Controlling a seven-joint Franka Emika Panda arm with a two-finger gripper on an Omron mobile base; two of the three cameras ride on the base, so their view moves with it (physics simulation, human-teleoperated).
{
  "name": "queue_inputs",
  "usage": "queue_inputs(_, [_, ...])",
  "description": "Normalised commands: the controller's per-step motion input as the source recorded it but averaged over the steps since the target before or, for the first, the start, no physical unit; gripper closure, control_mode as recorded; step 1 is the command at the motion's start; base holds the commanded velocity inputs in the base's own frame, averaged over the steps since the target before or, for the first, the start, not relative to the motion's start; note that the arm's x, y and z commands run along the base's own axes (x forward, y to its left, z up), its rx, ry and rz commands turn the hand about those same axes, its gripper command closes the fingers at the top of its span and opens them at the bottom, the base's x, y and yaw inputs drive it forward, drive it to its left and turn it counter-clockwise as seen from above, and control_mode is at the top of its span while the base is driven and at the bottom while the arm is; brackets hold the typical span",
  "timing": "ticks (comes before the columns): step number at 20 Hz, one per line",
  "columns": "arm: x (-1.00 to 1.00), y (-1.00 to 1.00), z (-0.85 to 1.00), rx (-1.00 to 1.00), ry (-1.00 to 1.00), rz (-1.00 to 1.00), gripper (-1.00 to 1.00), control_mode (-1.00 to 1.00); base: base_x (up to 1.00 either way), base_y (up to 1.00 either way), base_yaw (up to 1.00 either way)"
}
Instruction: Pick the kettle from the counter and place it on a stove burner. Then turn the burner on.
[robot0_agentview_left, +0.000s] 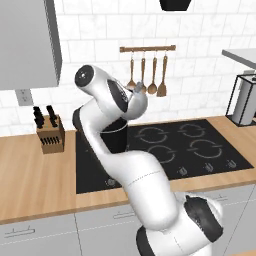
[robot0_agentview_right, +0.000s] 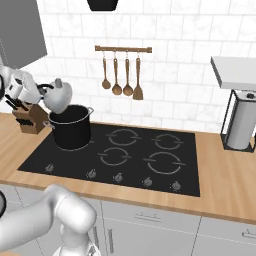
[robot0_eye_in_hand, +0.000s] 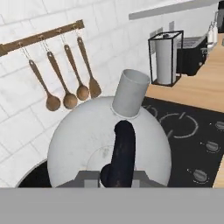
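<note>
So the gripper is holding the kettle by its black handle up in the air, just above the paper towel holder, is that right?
Not quite. The gripper does hold the kettle aloft by its black handle, but it hangs just above the black cooking pot at the stove's left rear, not the paper towel holder, which stands far off on the counter. The right base view shows this.

White-tiled kitchen wall with pale cabinets

A wooden utensil rail (robot0_agentview_right: 123, 49) with three spoons and a spatula hangs upper centre; a grey wall cabinet (robot0_agentview_left: 27, 42) fills the upper left, a knife block (robot0_agentview_left: 50, 132) stands at left, a paper-towel holder (robot0_agentview_right: 241, 122) at right.
</note>
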Motion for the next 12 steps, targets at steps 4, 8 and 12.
queue_inputs(4, [0.22, -1.0, 0.55, 0.18, 0.41, -0.29, 1.0, -1.0, 0.0, 0.0, 0.0])
queue_inputs(8, [0.16, -1.0, 0.32, 0.14, 0.45, -0.3, 1.0, -1.0, 0.0, 0.0, 0.0])
queue_inputs(12, [0.1, -1.0, 0.01, 0.1, 0.34, -0.24, 1.0, -1.0, 0.0, 0.0, 0.0])
